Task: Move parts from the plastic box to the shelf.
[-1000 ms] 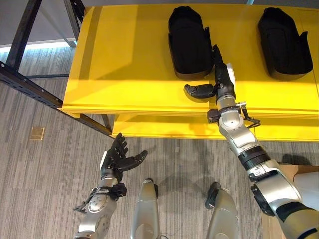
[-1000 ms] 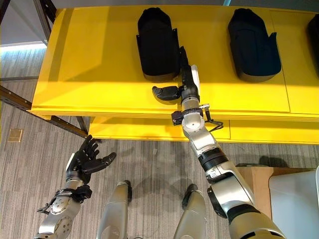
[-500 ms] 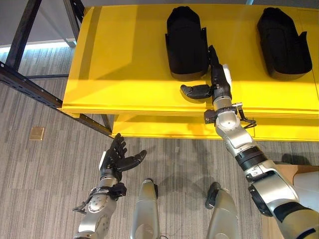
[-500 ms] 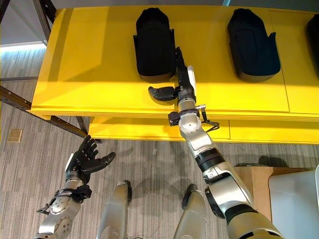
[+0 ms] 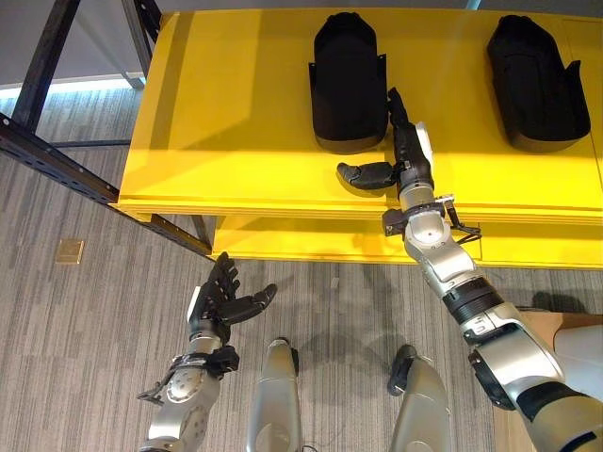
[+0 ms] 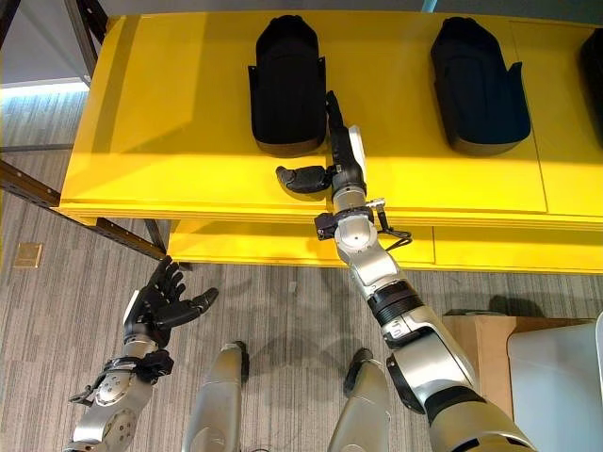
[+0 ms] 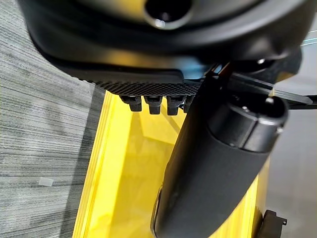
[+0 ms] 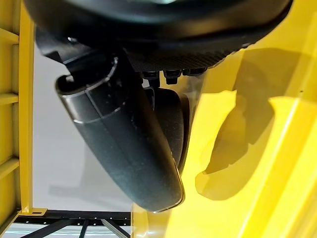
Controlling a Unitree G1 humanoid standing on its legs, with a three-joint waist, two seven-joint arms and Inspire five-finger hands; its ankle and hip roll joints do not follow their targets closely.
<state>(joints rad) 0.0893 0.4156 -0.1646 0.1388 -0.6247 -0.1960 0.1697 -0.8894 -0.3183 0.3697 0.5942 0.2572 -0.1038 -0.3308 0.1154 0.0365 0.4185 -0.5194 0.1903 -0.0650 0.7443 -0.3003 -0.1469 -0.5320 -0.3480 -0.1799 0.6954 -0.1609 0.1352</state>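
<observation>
The setting is a workshop or industrial storage area. Indicators: a broad yellow shelf [image 5: 245, 113] carried on a black steel frame [image 5: 57, 151], moulded black parts [image 5: 350, 80] laid out in a row on the shelf, and grey striped carpet flooring [image 5: 85, 320].

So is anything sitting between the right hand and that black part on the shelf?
Nothing visible does. The right hand lies on the yellow shelf with straight fingers along the black part's right side, thumb out below it.

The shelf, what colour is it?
Bright yellow. The shelf shows best in the left eye view.
</observation>
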